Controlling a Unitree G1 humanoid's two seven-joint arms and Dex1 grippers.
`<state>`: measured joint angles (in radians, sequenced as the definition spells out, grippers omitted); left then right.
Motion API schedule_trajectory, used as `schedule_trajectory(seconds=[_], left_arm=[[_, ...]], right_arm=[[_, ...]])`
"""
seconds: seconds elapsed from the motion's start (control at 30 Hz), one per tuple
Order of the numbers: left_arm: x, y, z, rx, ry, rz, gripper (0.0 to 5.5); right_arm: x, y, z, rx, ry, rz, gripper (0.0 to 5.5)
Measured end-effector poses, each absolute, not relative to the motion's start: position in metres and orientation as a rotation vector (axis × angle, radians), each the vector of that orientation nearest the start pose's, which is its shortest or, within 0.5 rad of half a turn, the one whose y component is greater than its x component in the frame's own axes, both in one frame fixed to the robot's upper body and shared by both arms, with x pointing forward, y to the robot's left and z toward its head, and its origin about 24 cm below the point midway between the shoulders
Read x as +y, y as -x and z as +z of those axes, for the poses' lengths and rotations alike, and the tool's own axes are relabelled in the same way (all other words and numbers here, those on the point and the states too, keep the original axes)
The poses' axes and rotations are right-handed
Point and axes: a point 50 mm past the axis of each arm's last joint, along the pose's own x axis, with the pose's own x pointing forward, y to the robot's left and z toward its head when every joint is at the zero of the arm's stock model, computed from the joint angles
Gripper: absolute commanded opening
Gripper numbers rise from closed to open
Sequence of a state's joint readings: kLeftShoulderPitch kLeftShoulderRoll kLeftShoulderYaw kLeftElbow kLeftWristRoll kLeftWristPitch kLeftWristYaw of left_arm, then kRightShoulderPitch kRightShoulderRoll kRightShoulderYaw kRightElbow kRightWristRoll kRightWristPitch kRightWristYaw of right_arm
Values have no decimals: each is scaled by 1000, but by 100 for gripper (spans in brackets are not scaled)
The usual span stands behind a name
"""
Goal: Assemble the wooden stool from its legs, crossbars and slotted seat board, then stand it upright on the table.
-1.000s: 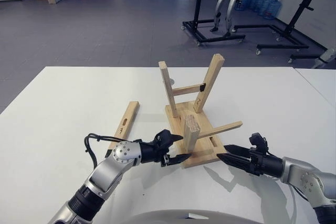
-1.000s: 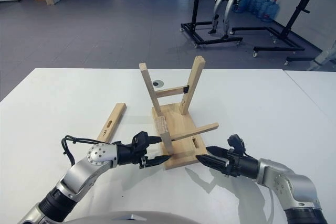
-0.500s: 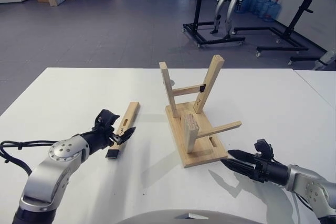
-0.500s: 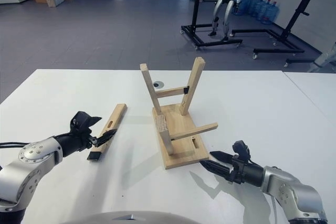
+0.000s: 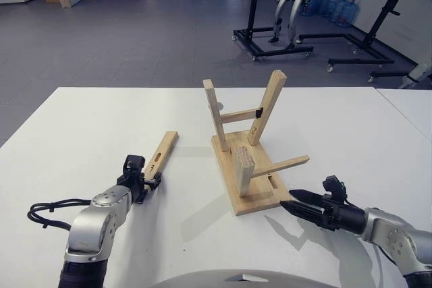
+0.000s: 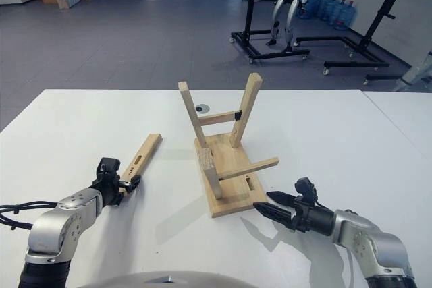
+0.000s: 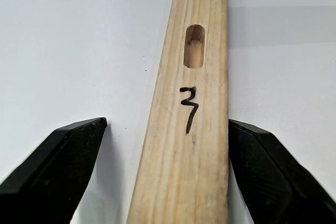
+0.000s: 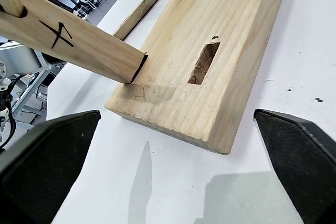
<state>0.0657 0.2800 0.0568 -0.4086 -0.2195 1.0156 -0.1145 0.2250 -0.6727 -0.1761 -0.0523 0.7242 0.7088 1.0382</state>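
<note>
You have passing room on the table (image 5: 81, 119) between the loose leg (image 5: 160, 155) and the seat board (image 5: 260, 197); its upturned legs (image 5: 214, 114) block the middle.

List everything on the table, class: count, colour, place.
Table: one, white, under everything.
Seat board: one, pale wood, flat mid-table, one slot empty.
Fitted legs: three, pale wood, standing in the board.
Crossbars: two, pale wood, one between the far legs, one on the near leg.
Loose leg: one, pale wood, left of the board.
Left gripper: one, black, open astride the loose leg's near end.
Right gripper: one, black, open, at the board's near corner.
</note>
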Motion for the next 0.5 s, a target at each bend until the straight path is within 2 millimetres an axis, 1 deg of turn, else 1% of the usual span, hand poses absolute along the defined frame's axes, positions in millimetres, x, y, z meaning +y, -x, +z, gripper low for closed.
schedule_trajectory(seconds=[0.07, 0.17, 0.2, 0.37, 0.43, 0.5], left_arm=[[189, -216, 35, 646, -7, -130, 371], [178, -216, 33, 616, 14, -208, 339], [176, -215, 32, 611, 17, -223, 316], [179, -214, 30, 608, -4, -222, 227], [181, -213, 28, 620, -26, -217, 210], [185, -213, 27, 627, -55, -204, 205]], right_arm=[[-257, -171, 34, 643, -473, 832, 540], [-257, -171, 34, 644, -473, 830, 540], [-256, -171, 34, 644, -473, 831, 540], [-256, -172, 34, 643, -474, 831, 540], [-256, -172, 33, 642, -476, 830, 540], [-255, -172, 33, 641, -477, 831, 540]])
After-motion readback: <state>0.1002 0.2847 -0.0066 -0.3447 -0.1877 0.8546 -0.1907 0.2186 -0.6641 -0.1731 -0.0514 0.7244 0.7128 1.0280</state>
